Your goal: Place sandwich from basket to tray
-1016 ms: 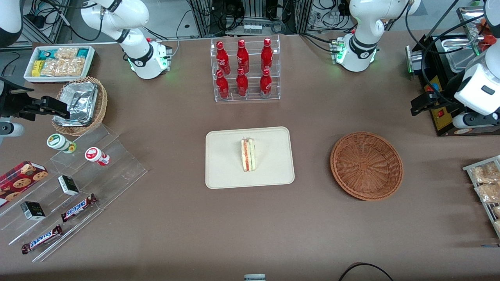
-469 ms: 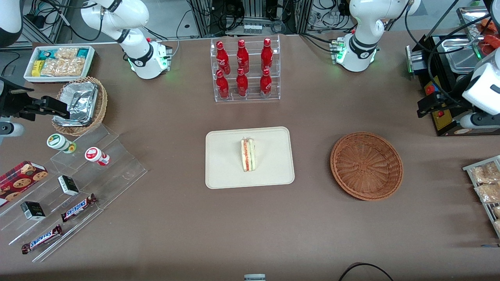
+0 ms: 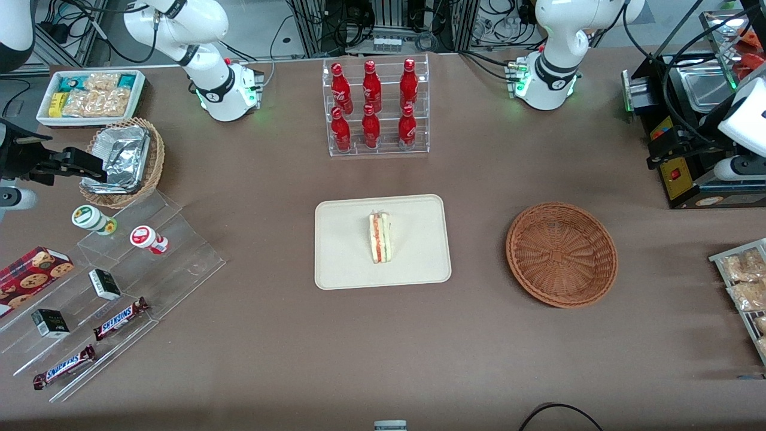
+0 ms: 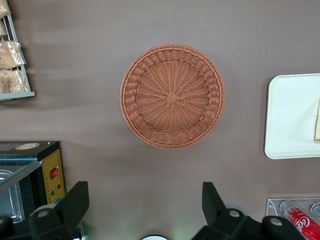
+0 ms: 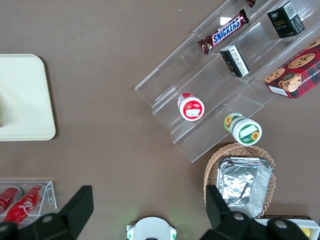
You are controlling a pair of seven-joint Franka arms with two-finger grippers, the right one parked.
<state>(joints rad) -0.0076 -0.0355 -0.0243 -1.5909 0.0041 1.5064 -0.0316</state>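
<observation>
The sandwich [image 3: 380, 237], a pale wedge with a red and green stripe, lies near the middle of the beige tray [image 3: 347, 251]. In the left wrist view only a sliver of the sandwich [image 4: 317, 122] shows on the tray [image 4: 292, 115]. The reddish-brown basket [image 3: 561, 254] sits empty beside the tray, toward the working arm's end of the table. My gripper [image 3: 658, 149] hangs high over that end of the table, above the black appliance and farther from the front camera than the basket. In the wrist view, the gripper [image 4: 145, 192] is open with nothing between its fingers and the basket [image 4: 172, 95] lies below.
A clear rack of red bottles [image 3: 374, 108] stands farther back than the tray. A black appliance [image 3: 688, 173] and a wire rack of snack bags [image 3: 742, 281] occupy the working arm's end. Acrylic steps with sweets [image 3: 119, 281], a foil-filled tan basket [image 3: 122, 158] and a white bin [image 3: 90, 96] fill the parked arm's end.
My gripper has drawn away from the basket toward the working arm's end of the table, still open. The sandwich, tray and basket have not moved.
</observation>
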